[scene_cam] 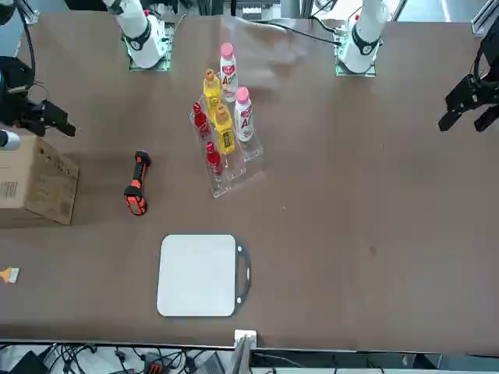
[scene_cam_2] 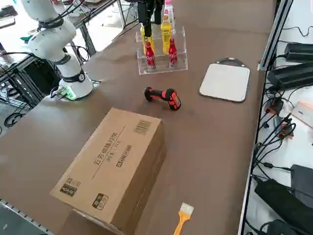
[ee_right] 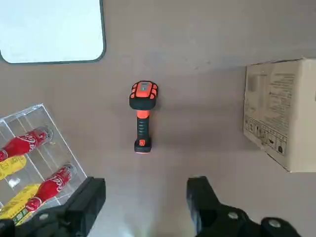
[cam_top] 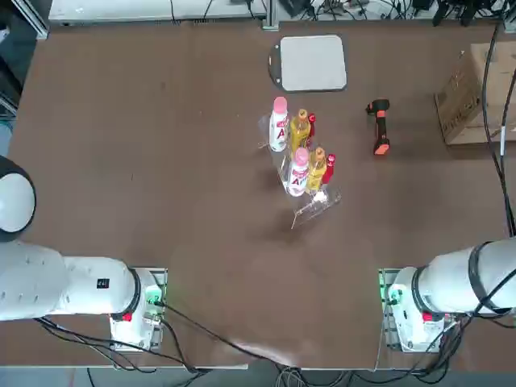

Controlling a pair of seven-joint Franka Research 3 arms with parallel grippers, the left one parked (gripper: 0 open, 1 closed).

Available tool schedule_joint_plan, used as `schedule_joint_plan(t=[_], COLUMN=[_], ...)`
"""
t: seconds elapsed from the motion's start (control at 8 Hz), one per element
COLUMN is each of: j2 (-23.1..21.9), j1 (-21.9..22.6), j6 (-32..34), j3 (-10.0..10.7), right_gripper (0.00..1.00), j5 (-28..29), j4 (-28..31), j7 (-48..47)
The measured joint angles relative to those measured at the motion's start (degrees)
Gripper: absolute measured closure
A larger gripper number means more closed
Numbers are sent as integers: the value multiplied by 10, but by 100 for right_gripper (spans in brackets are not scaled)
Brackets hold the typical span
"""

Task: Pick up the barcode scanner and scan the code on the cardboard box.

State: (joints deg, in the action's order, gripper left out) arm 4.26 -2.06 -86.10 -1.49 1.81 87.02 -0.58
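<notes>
Scanner: the black-and-orange scanner (cam_top: 380, 126) lies loose on the table (cam_top: 201, 210), toward the far edge and right of centre, between the bottle rack (scene_cam_2: 168, 64) and the box (scene_cam_2: 110, 161), touching neither.
Right gripper: the right gripper (ee_right: 145, 181) is raised above the table with its fingers spread wide and nothing between them; the scanner is in front of them, short of any contact.
Box: it sits by the table's far right corner, with several printed patches, among them a striped one (scene_cam_2: 143, 126) on top and a square one (scene_cam_2: 68, 190) near another corner of that face.
Grasp risk: the scanner's slim grip and bulky head differ in width, so a pinch set too near the head could push it or turn it in the fingers.
Approach risk: coming down off line, a finger could land on the scanner and skid it over the bare table; drifting toward the rack could knock the red bottles (ee_right: 53, 186).
Carry risk: a shallow hold on the grip would probably let the heavier-looking head sag, spoiling the aim or dropping it.
Scan risk: with more than one patch, the wrong one may be read; a poor angle or range could give no read, and too low a pass could bump the box.
Cable risk: black cables (cam_top: 486, 105) show across the box in the top view; any slack might snag as the arm swings over.
</notes>
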Motion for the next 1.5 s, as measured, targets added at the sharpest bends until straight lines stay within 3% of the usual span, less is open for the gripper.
schedule_joint_plan(t=[0.62, 1.12, 1.38, 1.5], j2=[3, 32, 32, 21], j1=[0, 11, 19, 28], j6=[1, -8, -87, -165], j3=[0, 0, -1, -1], right_gripper=[0, 0, 0, 0], j5=[0, 0, 0, 0], j4=[0, 25, 78, 136], j7=[0, 0, 0, 0])
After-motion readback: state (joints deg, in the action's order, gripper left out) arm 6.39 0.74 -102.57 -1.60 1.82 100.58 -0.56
